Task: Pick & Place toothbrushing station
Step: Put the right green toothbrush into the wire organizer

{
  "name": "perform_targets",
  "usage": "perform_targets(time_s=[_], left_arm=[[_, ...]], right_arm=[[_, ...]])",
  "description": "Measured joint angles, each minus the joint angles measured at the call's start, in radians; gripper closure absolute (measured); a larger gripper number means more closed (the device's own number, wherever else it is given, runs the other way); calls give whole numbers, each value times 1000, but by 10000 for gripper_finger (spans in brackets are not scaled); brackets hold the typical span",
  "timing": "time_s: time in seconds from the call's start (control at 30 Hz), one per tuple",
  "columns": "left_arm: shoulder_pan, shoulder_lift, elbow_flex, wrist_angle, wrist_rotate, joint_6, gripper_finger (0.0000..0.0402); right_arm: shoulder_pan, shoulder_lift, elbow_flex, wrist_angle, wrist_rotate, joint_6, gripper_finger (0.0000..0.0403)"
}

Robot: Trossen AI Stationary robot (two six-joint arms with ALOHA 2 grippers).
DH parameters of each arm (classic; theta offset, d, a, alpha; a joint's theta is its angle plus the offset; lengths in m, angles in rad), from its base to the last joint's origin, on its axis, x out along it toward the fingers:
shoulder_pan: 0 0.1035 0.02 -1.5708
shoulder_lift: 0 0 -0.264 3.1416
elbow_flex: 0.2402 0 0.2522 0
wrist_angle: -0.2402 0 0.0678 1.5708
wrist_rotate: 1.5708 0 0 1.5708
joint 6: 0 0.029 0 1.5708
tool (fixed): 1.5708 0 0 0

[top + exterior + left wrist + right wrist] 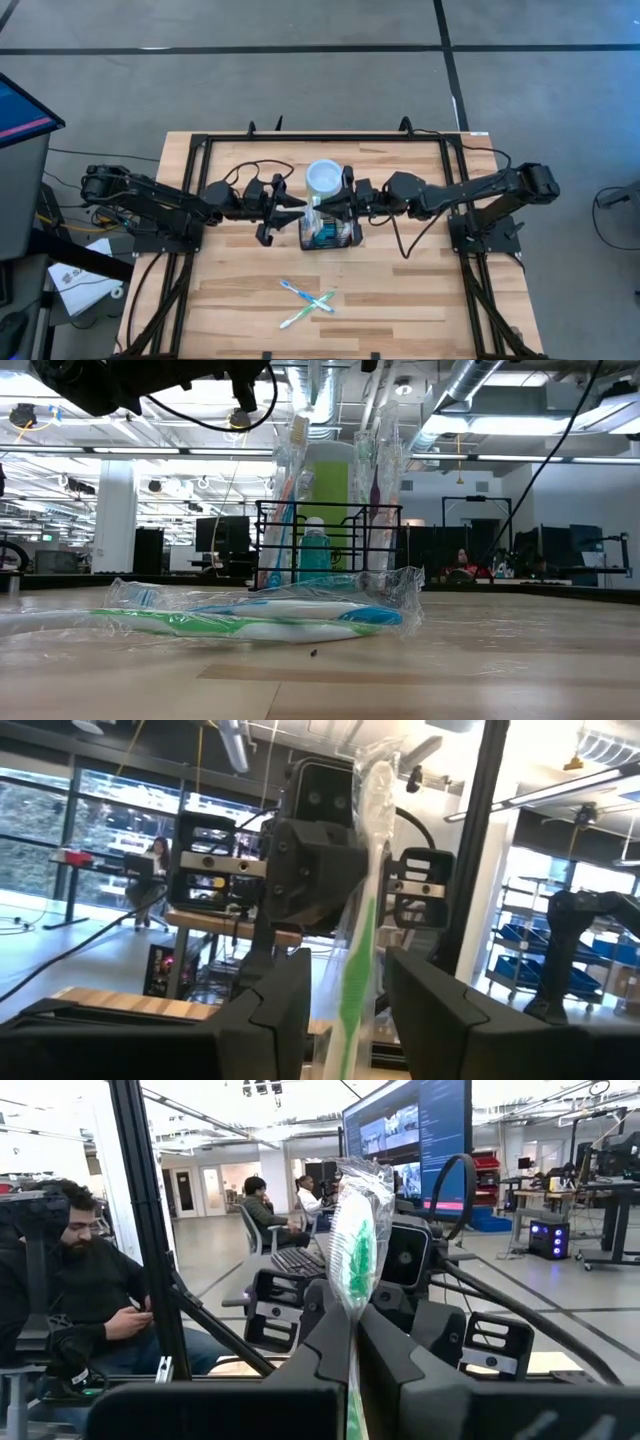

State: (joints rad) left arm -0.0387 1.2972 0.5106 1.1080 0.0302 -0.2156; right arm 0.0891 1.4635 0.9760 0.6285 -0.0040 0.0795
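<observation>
Toothbrushing station (331,236) sits mid-surface (420,300), just in front of the lime-green cup (323,178). In the low view it reads as an open black wire frame with wrapped brushes and a small teal bottle (314,550) standing upright in it.

My right end effector (322,208) is clamped on a green-handled toothbrush in clear wrap (352,1250), right above the station. My left end effector (300,209) is at the same brush from the other side. Its fingers (285,995) stand apart, with the brush (360,920) between them, so no grip on that side as far as I can see.

Two more wrapped toothbrushes (307,300) lie crossed on the surface nearer the front edge, well apart from the station.

Handling judgement:
- Station: light, stiff wire, not fragile. It will probably slide or tip if I nudge it, since nothing pins it down. A wall or top rail would be the place to take it, not the contents.
- Brush: light, stiff handle, but the wrap is slick and crinkly. A pinch on film alone would likely slip or twist. Best to hold the handle mid-length through the wrap.
- Upright items in the station are top-heavy, so I'd lower straight down into a free compartment. Which one is free, I can't tell.
</observation>
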Motion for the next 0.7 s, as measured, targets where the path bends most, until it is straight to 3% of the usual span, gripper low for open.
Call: perform_targets(time_s=[0.7], left_arm=[[0, 21, 95, -125, 3, 47, 276]], right_arm=[[-14, 0, -1, -2, 0, 3, 403]])
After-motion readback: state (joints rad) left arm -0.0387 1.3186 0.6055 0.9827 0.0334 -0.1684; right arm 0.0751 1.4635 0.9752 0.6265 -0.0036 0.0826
